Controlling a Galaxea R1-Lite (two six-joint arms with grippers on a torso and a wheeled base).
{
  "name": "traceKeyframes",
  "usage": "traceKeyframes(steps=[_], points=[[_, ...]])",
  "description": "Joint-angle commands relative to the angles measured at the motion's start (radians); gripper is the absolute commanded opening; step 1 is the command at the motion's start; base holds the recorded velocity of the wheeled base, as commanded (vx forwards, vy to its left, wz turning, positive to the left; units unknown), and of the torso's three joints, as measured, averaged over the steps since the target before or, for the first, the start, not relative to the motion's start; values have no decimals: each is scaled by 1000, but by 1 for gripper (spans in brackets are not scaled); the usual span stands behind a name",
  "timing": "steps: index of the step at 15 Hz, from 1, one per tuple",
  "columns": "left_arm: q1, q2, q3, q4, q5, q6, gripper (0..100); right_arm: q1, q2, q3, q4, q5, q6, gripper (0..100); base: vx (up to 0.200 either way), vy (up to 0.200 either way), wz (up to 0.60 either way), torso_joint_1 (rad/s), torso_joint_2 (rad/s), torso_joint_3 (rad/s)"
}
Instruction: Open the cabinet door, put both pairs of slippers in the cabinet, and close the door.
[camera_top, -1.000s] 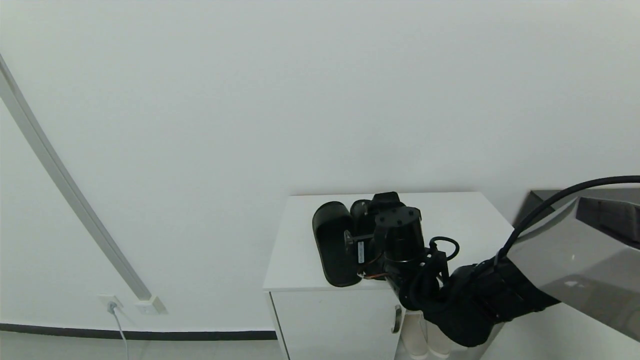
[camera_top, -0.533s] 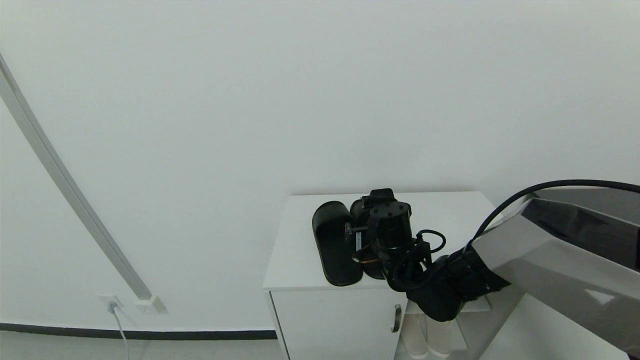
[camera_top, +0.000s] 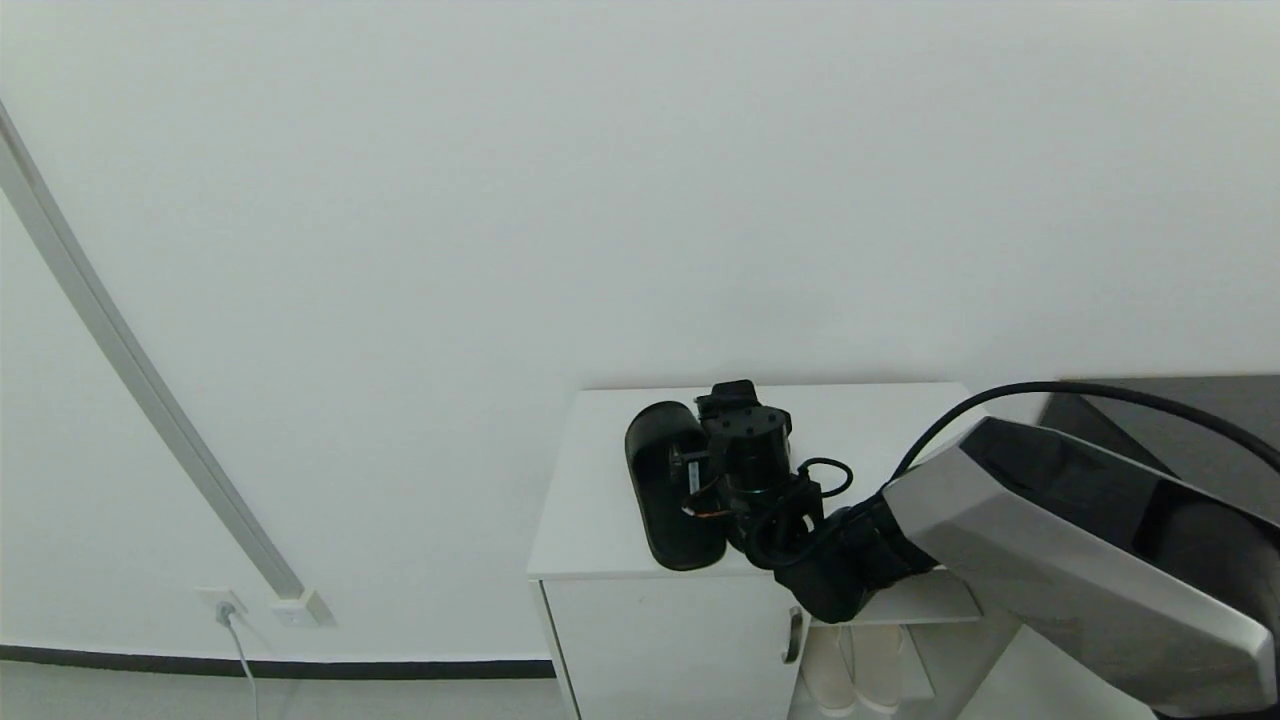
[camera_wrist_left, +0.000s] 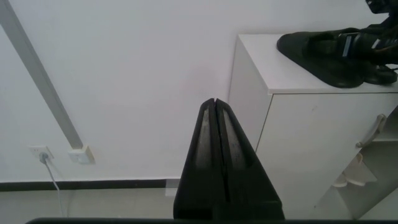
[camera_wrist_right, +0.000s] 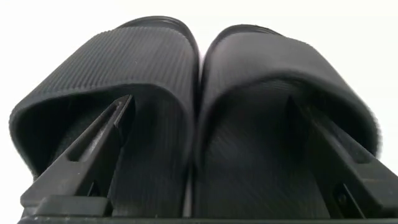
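Right gripper (camera_wrist_right: 209, 102), open with one finger inside each black slipper (camera_wrist_right: 149, 74); uneven closing could drop one.

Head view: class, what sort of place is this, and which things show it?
Probably a plain indoor room, perhaps an entryway: a white shoe cabinet stands against a bare wall, black slippers lie on top, and a wall socket sits low down.

Wears an angular silver-grey shell on the right arm (camera_top: 1060, 540), turning black toward the round wrist housing (camera_top: 752, 455), its cap dotted with screws. Trails a thick black cable (camera_top: 1000, 395) and thinner loops. Finishes the left gripper (camera_wrist_left: 214, 106) in matte black, tapered fingers.
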Motion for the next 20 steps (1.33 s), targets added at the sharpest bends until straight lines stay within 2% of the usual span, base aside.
traceKeyframes(steps=[1,6,7,20], points=[[0,1,0,0,0,-1,0,-4,45,-42,1,0,-2,100,0,0,0,0,0,0],[0,1,0,0,2,-4,0,-11,60,-67,2,0,-15,100,0,0,0,0,0,0],[0,1,0,0,2,-4,0,-11,60,-68,2,0,-15,0,0,0,0,0,0,0],[0,1,0,0,2,-4,0,-1,-21,3,-22,-2,-15,0,0,0,0,0,0,0]])
